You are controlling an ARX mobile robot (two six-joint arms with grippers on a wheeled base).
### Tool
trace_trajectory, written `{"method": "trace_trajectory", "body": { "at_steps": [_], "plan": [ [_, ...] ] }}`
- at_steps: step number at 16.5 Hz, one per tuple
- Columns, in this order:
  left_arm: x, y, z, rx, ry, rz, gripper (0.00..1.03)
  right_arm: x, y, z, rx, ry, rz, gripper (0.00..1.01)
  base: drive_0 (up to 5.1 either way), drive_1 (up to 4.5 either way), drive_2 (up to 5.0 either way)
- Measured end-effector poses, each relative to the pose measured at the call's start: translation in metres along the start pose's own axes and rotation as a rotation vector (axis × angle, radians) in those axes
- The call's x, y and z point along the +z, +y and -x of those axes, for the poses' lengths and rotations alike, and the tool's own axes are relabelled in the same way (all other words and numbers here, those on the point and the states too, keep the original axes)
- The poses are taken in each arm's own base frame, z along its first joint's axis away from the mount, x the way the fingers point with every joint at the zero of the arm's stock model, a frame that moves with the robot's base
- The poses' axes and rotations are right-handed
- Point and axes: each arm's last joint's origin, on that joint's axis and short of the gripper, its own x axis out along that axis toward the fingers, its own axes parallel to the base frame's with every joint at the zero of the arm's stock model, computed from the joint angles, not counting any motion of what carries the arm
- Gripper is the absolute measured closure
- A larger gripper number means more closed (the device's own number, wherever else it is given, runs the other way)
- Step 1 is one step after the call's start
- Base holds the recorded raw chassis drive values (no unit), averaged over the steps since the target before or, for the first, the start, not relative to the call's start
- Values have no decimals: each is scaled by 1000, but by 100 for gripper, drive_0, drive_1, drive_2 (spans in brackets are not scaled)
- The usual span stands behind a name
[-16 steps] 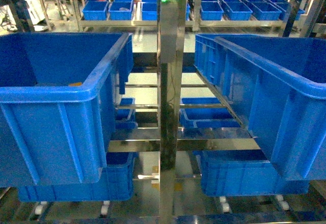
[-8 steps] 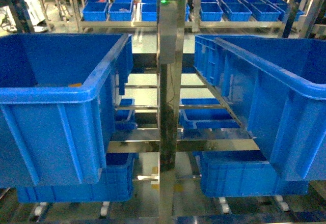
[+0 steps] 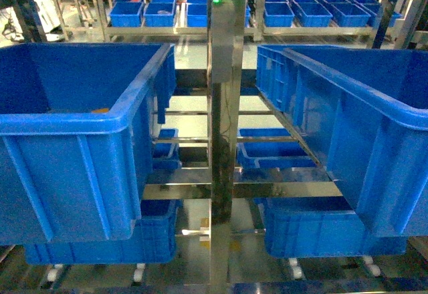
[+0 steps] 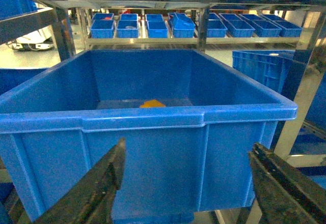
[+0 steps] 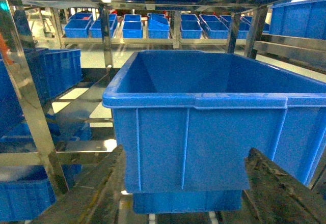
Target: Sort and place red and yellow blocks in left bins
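Left claw [image 4: 186, 183] gapes before crate [image 4: 153, 117] holding yellow block [image 4: 152, 103].

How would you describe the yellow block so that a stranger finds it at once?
Start at the steel post in the middle; the left bin is the big blue crate beside it. Inside, on its floor near the back wall, lies the yellow block, the only non-blue thing there.

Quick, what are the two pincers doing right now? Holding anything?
Left pincer: open, holding nothing, in front of a big blue bin.
Right pincer: open, also empty.
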Motion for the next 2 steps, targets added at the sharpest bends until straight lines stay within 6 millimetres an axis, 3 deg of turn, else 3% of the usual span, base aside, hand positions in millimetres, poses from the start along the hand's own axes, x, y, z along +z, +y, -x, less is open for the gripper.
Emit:
{"method": "trace_trajectory", "body": {
  "at_steps": [2],
  "plan": [
    [0,0,0,0,0,0,8,0,0,0,0,0,0,12,0,0,0]
  ]
}}
